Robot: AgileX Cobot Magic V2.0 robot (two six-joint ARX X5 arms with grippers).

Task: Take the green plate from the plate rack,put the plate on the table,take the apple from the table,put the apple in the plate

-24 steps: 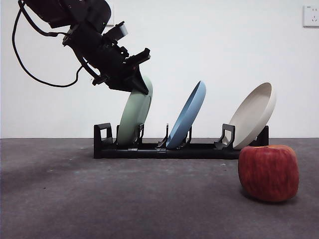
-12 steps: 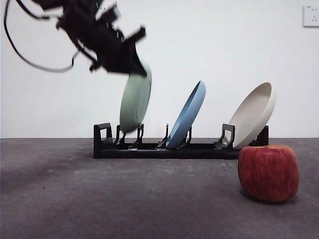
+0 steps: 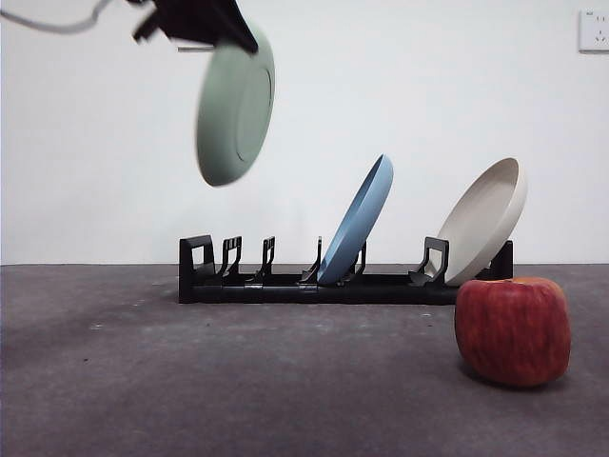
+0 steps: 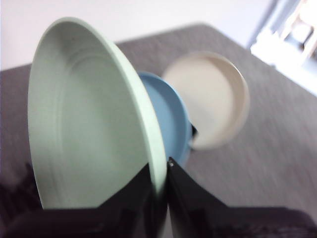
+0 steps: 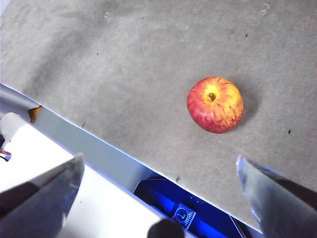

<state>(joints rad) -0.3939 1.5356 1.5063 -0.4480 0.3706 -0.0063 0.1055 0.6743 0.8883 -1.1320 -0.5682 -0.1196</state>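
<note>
The green plate (image 3: 235, 107) hangs in the air high above the left end of the plate rack (image 3: 285, 282), held by its top rim. My left gripper (image 3: 205, 21) is shut on that rim, and the left wrist view shows the green plate (image 4: 89, 124) pinched edge-on between the jaws of my left gripper (image 4: 159, 186). The apple (image 3: 513, 329) rests on the table (image 3: 238, 381) at the front right. My right gripper (image 5: 158, 188) is open and hovers high over the table's near edge, well apart from the apple.
A blue plate (image 3: 358, 219) and a beige plate (image 3: 485, 219) lean in the rack's middle and right slots. The table's near edge (image 5: 124, 148) runs under the right gripper. A wall socket (image 3: 594, 30) is at the top right.
The left gripper lifted the green plate up and slightly left, out of its rack slot, into the air. The apple and the other plates stayed put.
</note>
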